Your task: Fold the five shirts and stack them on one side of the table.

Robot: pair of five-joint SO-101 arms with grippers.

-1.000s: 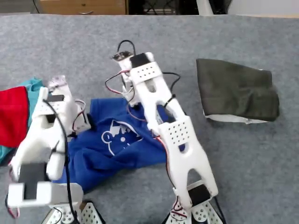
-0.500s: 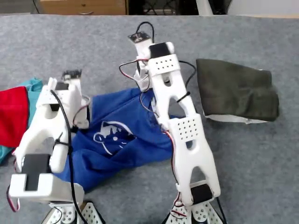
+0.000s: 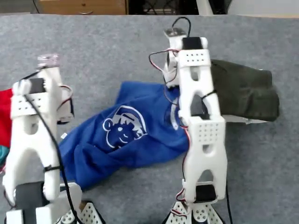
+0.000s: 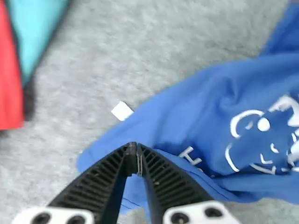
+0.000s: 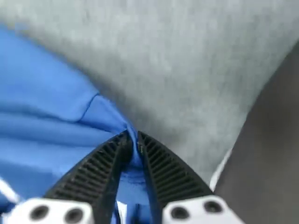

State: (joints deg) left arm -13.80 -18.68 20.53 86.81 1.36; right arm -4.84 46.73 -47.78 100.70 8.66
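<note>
Blue shirt (image 3: pixel 140 147) pinched by right claw (image 5: pixel 132 137).

With 12 o'clock set at the far edge of the table (image 3: pixel 93 42) in the high view, the printed shirt (image 3: pixel 135 140) is lying across the middle, stretching from about 8 o'clock towards 1 o'clock. The folded shirt (image 3: pixel 243 91) is resting at 2 o'clock, lying on a further piece of cloth (image 3: pixel 233 120) that is peeking out at its near side. Two more shirts (image 3: pixel 4 114) are lying overlapped at the 9 o'clock edge, apart from the printed shirt. The left gripper (image 4: pixel 133 158) is closed on nothing above the printed shirt's 9 o'clock edge, near a small label (image 4: pixel 122 111). The right gripper (image 5: pixel 132 140) is pinching its 1 o'clock corner, near the folded shirt.
</note>
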